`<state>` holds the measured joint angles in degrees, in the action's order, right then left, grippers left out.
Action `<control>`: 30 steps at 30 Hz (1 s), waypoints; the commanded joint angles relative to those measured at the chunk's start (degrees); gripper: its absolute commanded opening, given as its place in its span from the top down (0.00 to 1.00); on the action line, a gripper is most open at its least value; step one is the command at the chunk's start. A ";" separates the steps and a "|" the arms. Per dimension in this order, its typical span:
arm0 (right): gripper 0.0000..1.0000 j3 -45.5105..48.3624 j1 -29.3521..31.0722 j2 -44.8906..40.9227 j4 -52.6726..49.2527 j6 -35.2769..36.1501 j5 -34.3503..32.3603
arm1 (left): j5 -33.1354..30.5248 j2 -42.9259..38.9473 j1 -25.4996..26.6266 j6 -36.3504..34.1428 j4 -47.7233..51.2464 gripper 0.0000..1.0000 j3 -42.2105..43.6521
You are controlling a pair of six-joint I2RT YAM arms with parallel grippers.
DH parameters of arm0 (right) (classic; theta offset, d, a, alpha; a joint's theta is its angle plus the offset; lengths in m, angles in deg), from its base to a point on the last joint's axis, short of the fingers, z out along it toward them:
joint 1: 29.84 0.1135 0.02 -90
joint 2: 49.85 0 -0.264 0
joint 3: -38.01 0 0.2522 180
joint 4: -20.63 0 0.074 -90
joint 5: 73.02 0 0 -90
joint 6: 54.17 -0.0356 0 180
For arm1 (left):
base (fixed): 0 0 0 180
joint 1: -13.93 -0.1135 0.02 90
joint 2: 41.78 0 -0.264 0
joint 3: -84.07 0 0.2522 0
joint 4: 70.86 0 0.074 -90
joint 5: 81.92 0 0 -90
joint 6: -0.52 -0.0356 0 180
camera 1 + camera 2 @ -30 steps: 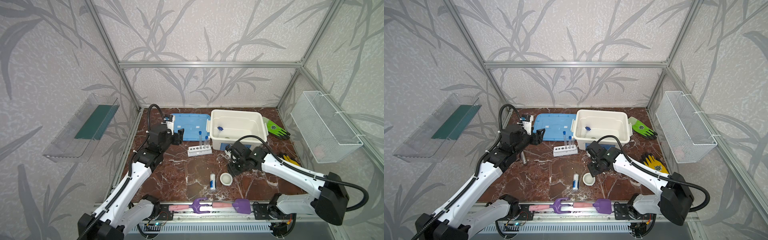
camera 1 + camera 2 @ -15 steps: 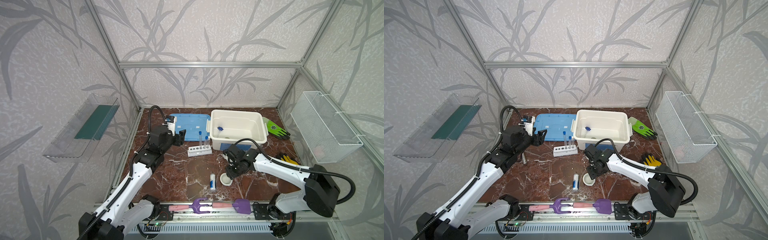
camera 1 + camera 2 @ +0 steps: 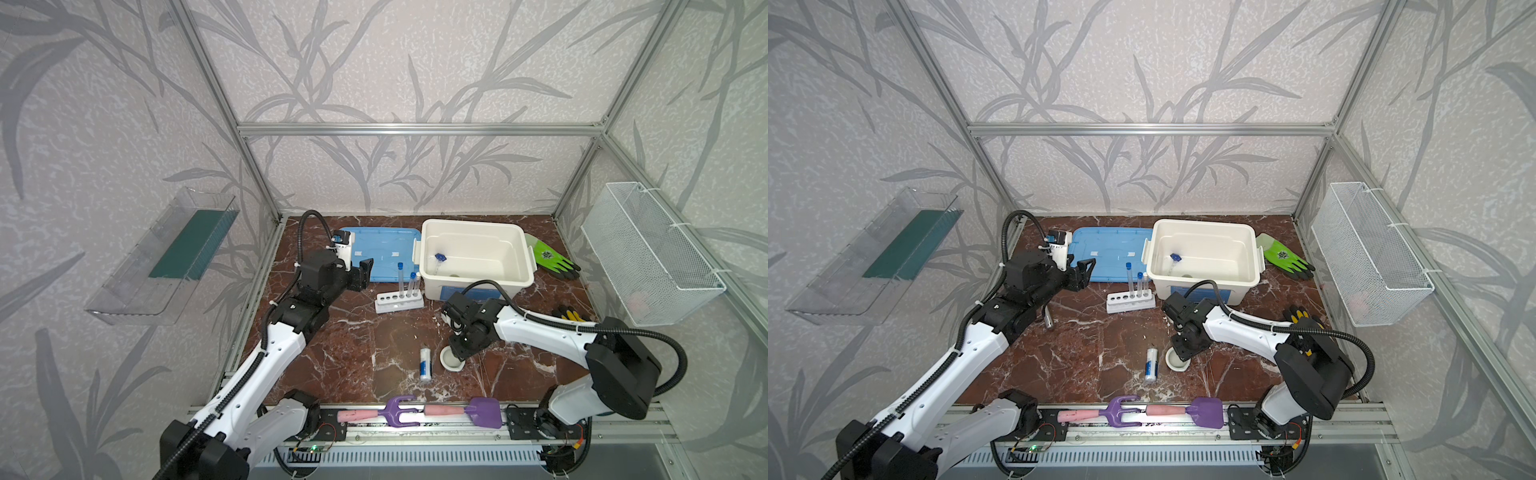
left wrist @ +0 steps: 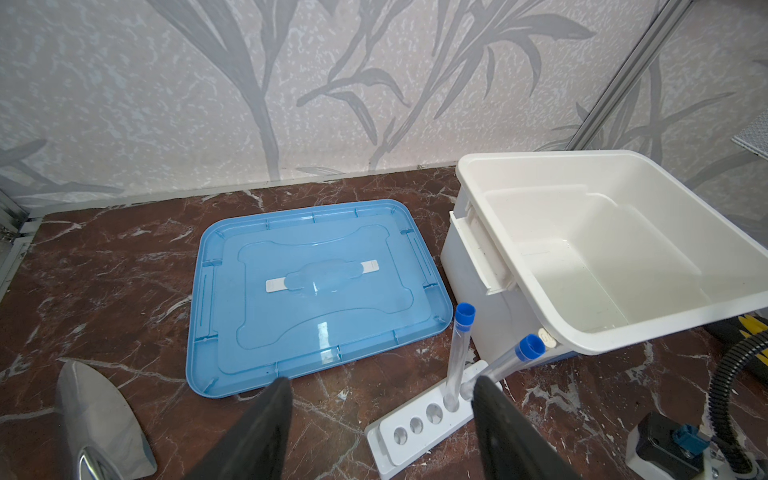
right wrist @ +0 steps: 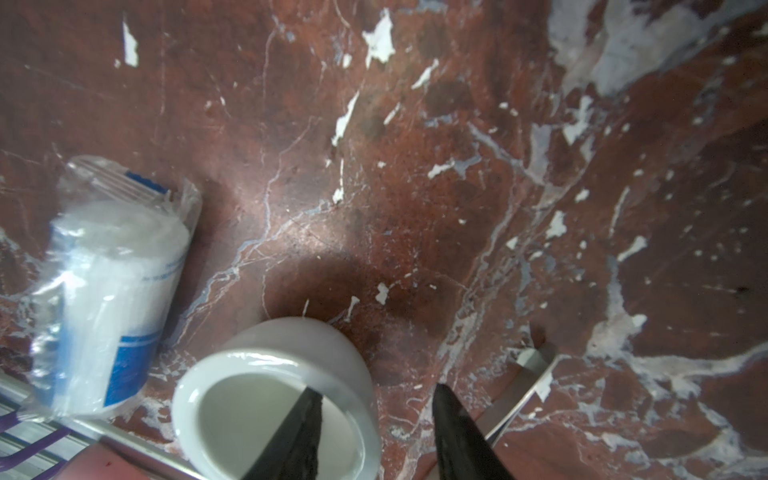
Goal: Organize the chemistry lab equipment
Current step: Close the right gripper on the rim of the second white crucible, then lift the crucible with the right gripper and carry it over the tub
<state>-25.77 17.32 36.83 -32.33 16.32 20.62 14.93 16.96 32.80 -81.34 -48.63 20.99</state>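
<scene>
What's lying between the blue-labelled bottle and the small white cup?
Nothing: a bare strip of the marble table separates the white blue-labelled bottle from the small white cup. The right wrist view shows it best; both top views agree.

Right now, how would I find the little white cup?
Find the big white tub at the back of the marble table, then come toward the front. There the small white cup stands under the right gripper, beside a lying white-and-blue pack. The cup is round, open-topped and plain white; the pack is wrapped and blue-printed.
</scene>
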 commanded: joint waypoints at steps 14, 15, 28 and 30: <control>0.79 1.50 0.92 2.10 0.80 -0.33 2.03 | 1.32 2.03 -0.68 -0.65 0.34 0.31 -0.69; 0.79 1.43 0.92 2.10 0.60 -0.19 2.07 | 1.37 2.15 -0.68 -0.67 0.41 0.31 -0.63; 0.89 -1.48 0.91 1.35 -3.59 0.14 2.29 | 1.81 2.71 -0.78 -0.85 1.11 0.32 -1.04; 0.89 -2.63 0.92 0.81 -5.08 0.49 1.87 | 2.01 2.90 -0.78 -0.85 1.11 0.32 -1.13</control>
<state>-25.48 17.89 38.73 -33.84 16.08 22.48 16.37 19.72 32.50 -81.93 -47.86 20.99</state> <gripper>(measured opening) 0.147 0.683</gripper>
